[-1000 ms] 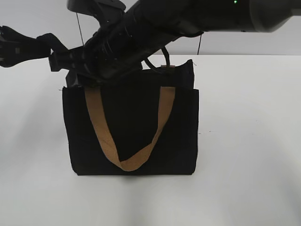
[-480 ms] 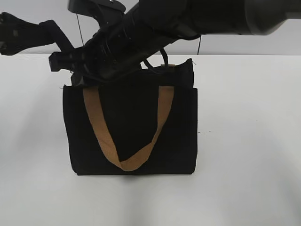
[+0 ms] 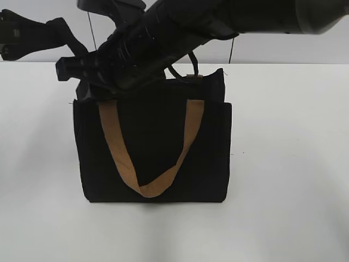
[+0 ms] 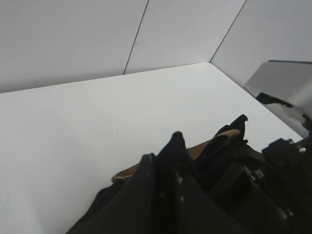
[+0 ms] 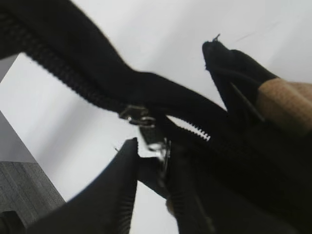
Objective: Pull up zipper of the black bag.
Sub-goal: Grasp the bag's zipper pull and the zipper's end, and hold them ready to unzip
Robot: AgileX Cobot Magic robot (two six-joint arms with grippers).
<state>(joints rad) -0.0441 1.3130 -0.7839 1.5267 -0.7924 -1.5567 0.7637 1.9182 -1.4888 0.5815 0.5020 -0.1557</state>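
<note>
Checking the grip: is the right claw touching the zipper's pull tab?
Touching. The right wrist view shows the right claw pinching the silver pull tab below the zipper.

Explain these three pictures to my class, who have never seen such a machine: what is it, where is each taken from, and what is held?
It is a robot with two arms, each ending in an end effector. The front view shows a black bag standing on a white table, with the arms reaching over its top. The other two pictures come from cameras on the wrists. The right end effector pinches the silver pull tab of the zipper. The left end effector sits at the bag's top edge; whether it grips fabric is unclear.
</note>
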